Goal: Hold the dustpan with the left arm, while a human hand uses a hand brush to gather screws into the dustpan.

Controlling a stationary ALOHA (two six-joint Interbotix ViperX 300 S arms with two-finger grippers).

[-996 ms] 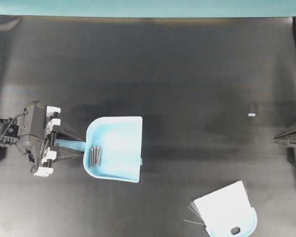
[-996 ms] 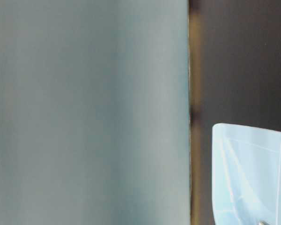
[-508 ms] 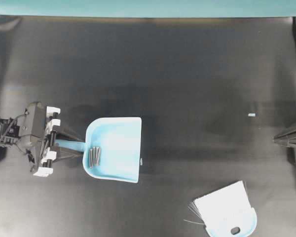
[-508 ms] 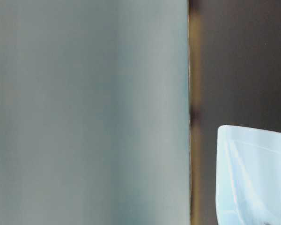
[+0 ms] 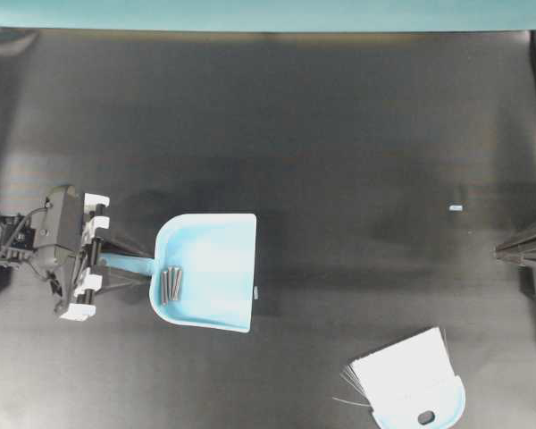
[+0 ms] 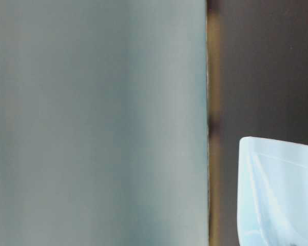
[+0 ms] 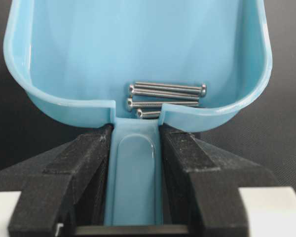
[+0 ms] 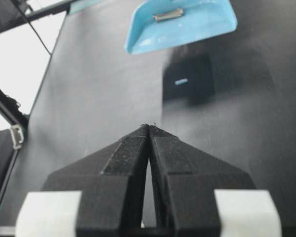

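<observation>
The light blue dustpan (image 5: 214, 268) lies left of the middle on the black table, its straight wide edge pointing right. My left gripper (image 5: 141, 266) is shut on the dustpan's thin handle (image 7: 134, 173), and both black fingers (image 7: 89, 153) press its sides. Several grey screws (image 5: 170, 283) lie side by side at the back wall of the pan, by the handle (image 7: 165, 94). The hand brush (image 5: 411, 380) lies alone at the bottom right, bristles up-left. No human hand is in view. My right gripper (image 8: 149, 126) is shut on nothing at the right edge (image 5: 500, 253).
A tiny pale blue fleck (image 5: 456, 207) lies on the table at the right, and another small pale bit (image 5: 256, 291) lies just off the pan's wide edge. A blurred teal-grey surface fills most of the table-level view, with only the pan's corner (image 6: 282, 189) showing.
The dustpan and my left gripper have hardly moved. The screws have stayed in the pan. The brush and the right arm have not moved.
</observation>
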